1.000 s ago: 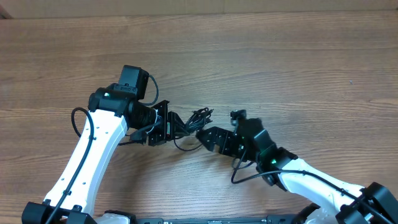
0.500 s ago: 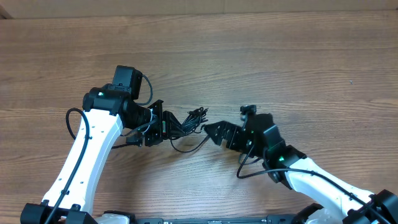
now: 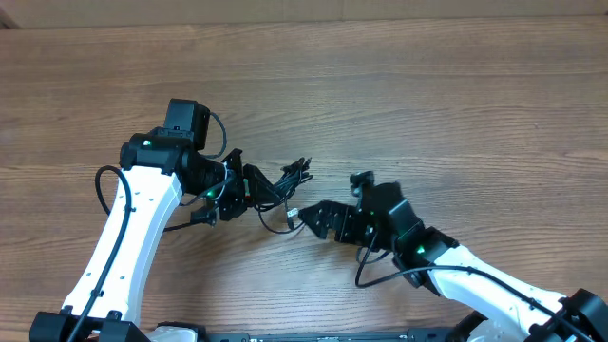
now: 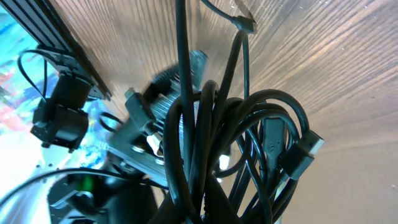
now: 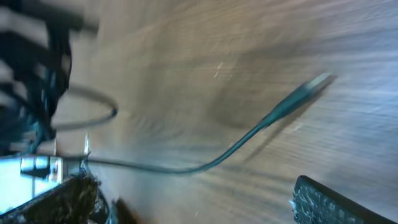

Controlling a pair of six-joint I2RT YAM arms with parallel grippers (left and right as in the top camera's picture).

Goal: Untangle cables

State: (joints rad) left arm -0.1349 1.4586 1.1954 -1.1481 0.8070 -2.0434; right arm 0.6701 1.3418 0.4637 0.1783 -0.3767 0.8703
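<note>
Your left gripper (image 3: 245,186) clamps the cables (image 3: 288,179); your right gripper (image 3: 306,215), at their five o'clock, gapes empty; next, likely pinch the loose plug (image 3: 293,213), pull clear.

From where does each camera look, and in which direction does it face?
Overhead: above the table, facing straight down; both arms show.
Left wrist: on the left arm, close on the cables its shut jaws hold.
Right wrist: on the right arm, facing the table between its open jaws, with one plug end.
Shared: both wrist views show cable and wood.
</note>
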